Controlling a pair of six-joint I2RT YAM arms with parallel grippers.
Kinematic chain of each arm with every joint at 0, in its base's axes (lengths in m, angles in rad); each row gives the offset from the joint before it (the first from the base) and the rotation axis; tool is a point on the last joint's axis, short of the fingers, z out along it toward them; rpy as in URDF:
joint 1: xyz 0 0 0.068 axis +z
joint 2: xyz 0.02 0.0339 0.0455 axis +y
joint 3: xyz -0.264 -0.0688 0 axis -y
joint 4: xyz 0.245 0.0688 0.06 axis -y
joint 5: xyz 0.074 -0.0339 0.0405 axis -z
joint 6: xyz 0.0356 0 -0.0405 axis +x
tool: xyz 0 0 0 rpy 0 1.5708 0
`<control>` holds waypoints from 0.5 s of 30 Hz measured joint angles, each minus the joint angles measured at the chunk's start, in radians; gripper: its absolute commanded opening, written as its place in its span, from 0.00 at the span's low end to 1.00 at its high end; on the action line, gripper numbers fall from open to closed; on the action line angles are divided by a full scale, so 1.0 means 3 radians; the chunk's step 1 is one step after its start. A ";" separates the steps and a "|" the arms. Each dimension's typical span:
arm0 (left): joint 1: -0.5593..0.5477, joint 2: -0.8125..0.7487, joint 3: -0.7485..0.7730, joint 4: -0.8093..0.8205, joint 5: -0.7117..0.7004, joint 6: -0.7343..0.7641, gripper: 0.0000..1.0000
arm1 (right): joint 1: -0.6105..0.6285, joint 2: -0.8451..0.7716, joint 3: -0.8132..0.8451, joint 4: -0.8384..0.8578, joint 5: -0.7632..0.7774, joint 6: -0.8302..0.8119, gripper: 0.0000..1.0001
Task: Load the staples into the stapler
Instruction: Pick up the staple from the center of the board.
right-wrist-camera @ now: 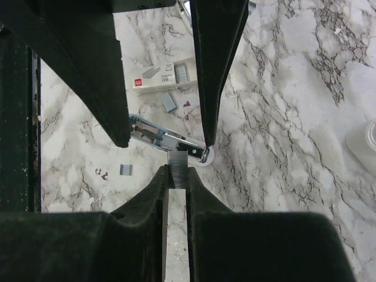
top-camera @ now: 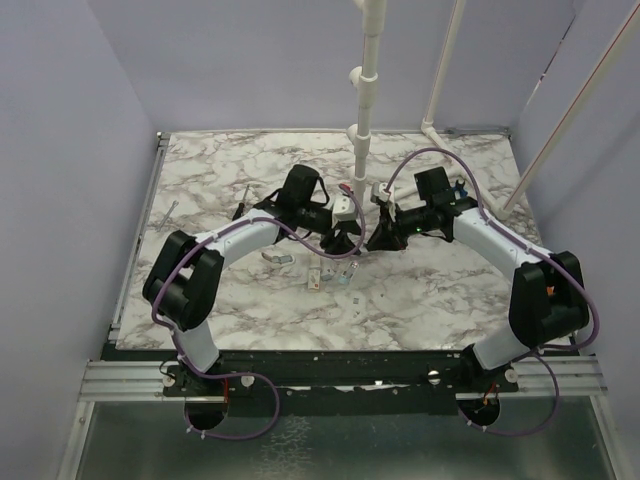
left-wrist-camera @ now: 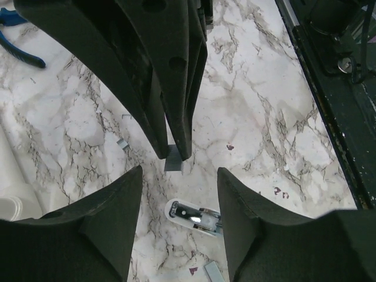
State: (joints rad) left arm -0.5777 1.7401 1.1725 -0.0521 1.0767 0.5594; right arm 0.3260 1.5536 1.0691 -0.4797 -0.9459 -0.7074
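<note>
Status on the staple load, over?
Right gripper shut on staples, above stapler. Left gripper open, empty. Stapler lying on table. Nothing between.

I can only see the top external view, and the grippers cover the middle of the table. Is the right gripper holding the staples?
Observer: Yes. In the right wrist view, the right gripper is shut on the staples, with the strip's end poking out ahead.
Operator: Where is the stapler?
Observer: The stapler lies opened on the table, metal channel showing, below the open left gripper. It is not touched.
Operator: Anything else close by?
Observer: A loose staple piece lies beside the white box.
</note>
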 measured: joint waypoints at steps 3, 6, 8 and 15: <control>-0.0015 0.0045 0.0037 -0.0005 -0.0022 0.0020 0.52 | 0.0000 -0.0029 0.0000 0.0001 -0.0024 0.0006 0.13; -0.0047 0.0109 0.0069 -0.0010 -0.0045 0.0022 0.50 | 0.0000 -0.0050 0.0000 0.0001 -0.0039 0.0006 0.13; -0.0065 0.0153 0.0094 -0.0015 -0.0060 0.0019 0.49 | 0.0000 -0.0052 0.0000 0.0001 -0.0042 0.0006 0.13; -0.0083 0.0192 0.0108 -0.0032 -0.0075 0.0008 0.44 | 0.0000 -0.0056 -0.0001 0.0003 -0.0043 0.0008 0.13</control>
State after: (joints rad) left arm -0.6025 1.7977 1.2049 -0.0616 1.0542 0.5617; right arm 0.3260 1.5368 1.0687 -0.4789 -0.9588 -0.7052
